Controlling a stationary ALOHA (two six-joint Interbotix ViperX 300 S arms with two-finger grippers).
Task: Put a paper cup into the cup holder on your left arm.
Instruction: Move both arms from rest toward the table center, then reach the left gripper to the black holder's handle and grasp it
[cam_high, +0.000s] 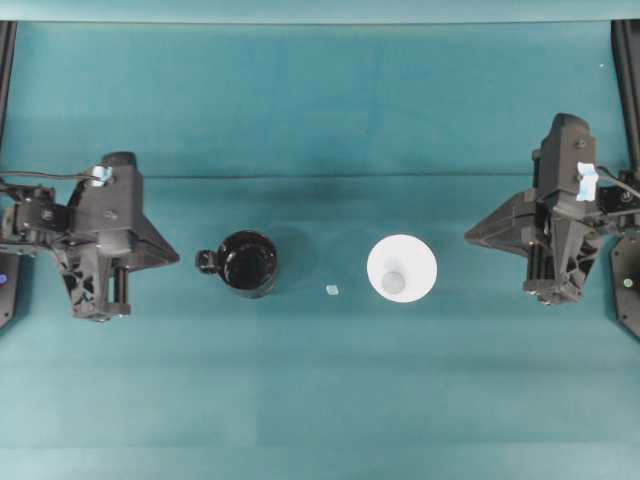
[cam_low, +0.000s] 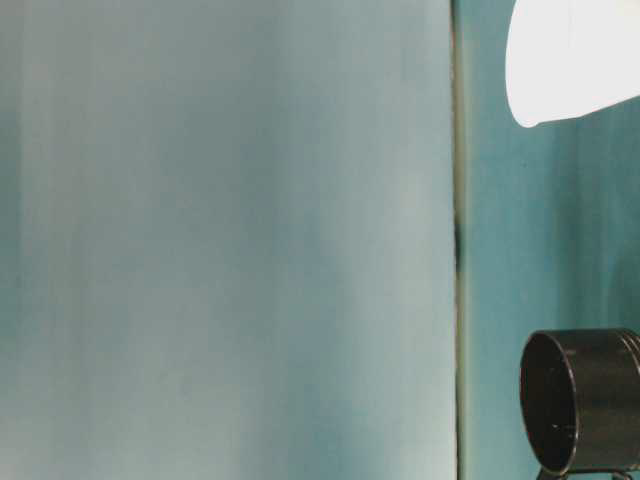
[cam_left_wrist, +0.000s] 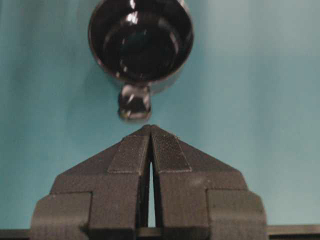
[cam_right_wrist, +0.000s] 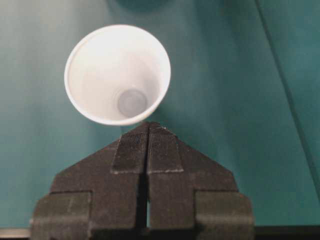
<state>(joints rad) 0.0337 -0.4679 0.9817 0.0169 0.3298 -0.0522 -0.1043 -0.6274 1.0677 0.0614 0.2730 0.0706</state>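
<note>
Overhead view: white tapered paper cup (cam_high: 401, 268) upright mid-table, right of glossy black round cup holder (cam_high: 248, 263). Left gripper (cam_left_wrist: 150, 129), right gripper (cam_right_wrist: 148, 126) both shut, empty. Best to open right wide before approaching rim.

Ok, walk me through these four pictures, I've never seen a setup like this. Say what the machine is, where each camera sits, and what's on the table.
Two robot arms face each other across a teal table. The overhead picture shows both; another looks from table level; two cameras ride on the wrists. Between the arms stand a black cup holder and a white paper cup, apart, with a small pale scrap between them. The left end effector points at the holder's lug, the right end effector at the cup. Both are shut and hold nothing.
</note>
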